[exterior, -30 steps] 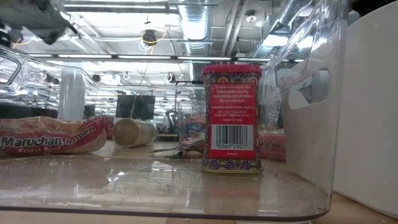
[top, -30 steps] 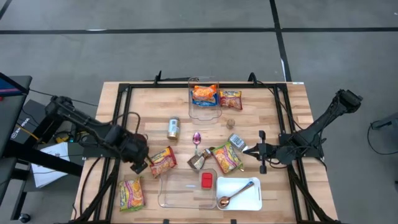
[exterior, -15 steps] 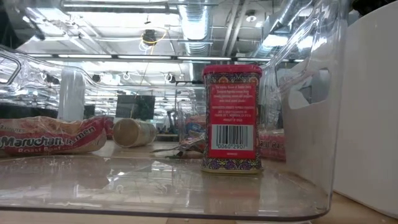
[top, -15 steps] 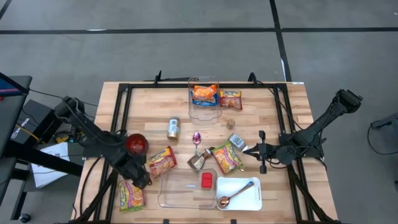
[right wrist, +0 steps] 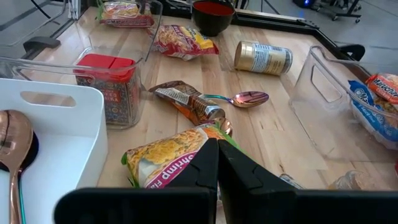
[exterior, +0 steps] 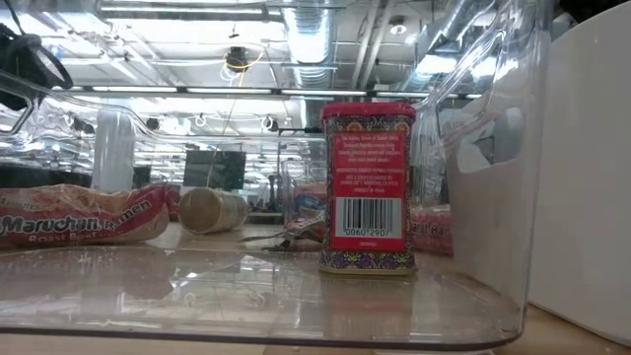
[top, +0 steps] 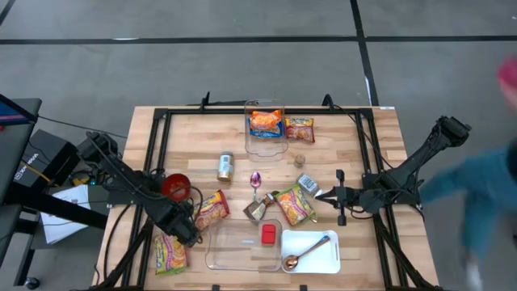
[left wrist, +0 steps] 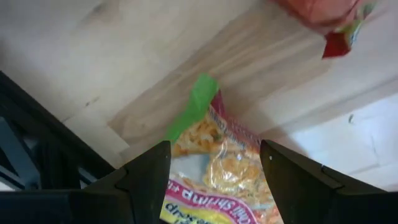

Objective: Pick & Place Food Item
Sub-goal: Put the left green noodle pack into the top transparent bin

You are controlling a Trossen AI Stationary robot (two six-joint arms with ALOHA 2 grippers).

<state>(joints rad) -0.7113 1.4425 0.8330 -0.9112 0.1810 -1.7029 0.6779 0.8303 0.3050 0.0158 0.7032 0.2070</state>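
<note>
The left gripper, jaws wide and empty, hovered at the high view's lower left, directly above a shrimp ramen packet lying on the table with its long axis toward the frame's bottom. The right gripper, closed, waited far across at centre right. Only the left wrist view showed the packet framed between the open fingers.
</note>
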